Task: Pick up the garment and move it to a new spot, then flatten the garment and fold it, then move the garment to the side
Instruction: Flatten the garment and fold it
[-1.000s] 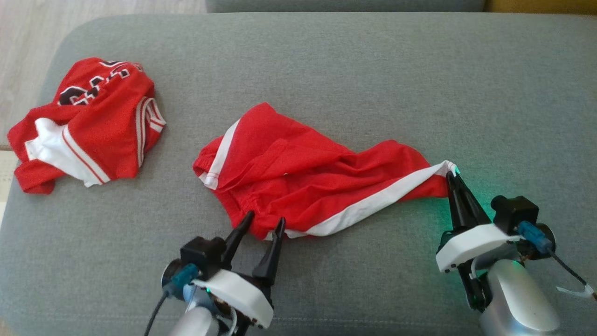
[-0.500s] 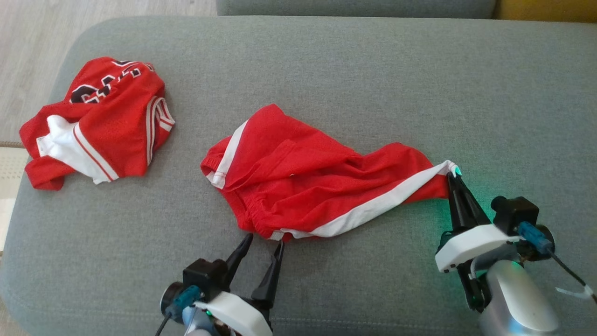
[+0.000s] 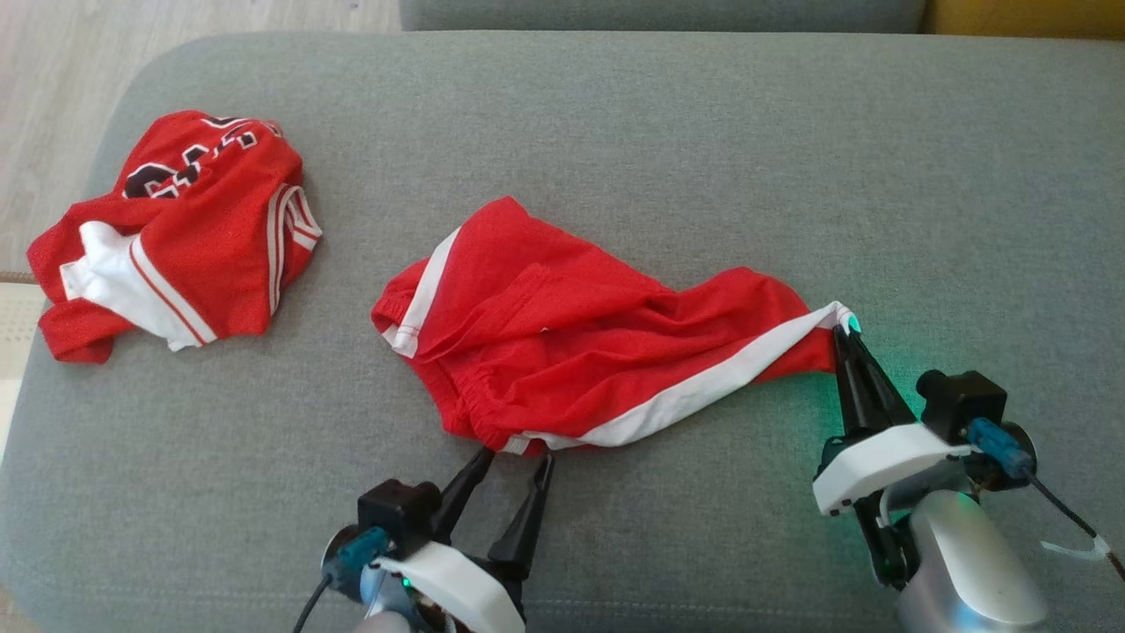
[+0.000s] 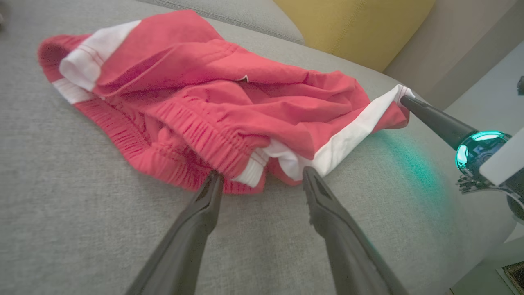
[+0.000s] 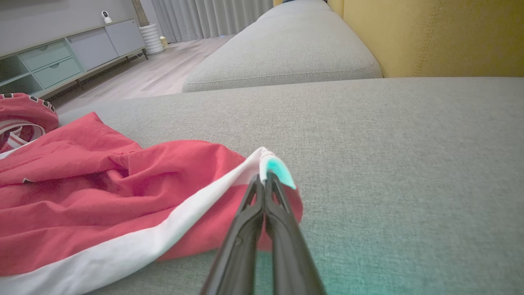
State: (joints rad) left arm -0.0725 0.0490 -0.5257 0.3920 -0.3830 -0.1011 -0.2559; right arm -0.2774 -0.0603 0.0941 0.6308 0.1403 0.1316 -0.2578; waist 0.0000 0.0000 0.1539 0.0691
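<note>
The garment (image 3: 571,343), red shorts with a white side stripe, lies crumpled across the middle of the grey sofa cushion (image 3: 703,132). My left gripper (image 3: 517,454) is open, its fingertips just at the near edge of the elastic waistband (image 4: 213,135), with nothing held between them. My right gripper (image 3: 842,332) is shut on the white-striped corner of the garment at its right end. In the right wrist view the closed fingers (image 5: 264,178) pinch that corner of the garment (image 5: 102,192), which is lit by a green glow.
A second red jersey (image 3: 176,237) with white trim lies bunched at the cushion's far left, near the edge and the wooden floor (image 3: 53,70). A yellow backrest (image 5: 430,37) rises on the right. Another grey cushion (image 5: 286,53) sits beyond.
My left gripper has drawn back off the waistband toward the near edge and shifted slightly right, still open. The right gripper keeps its hold on the corner. The camera shifted a little.
</note>
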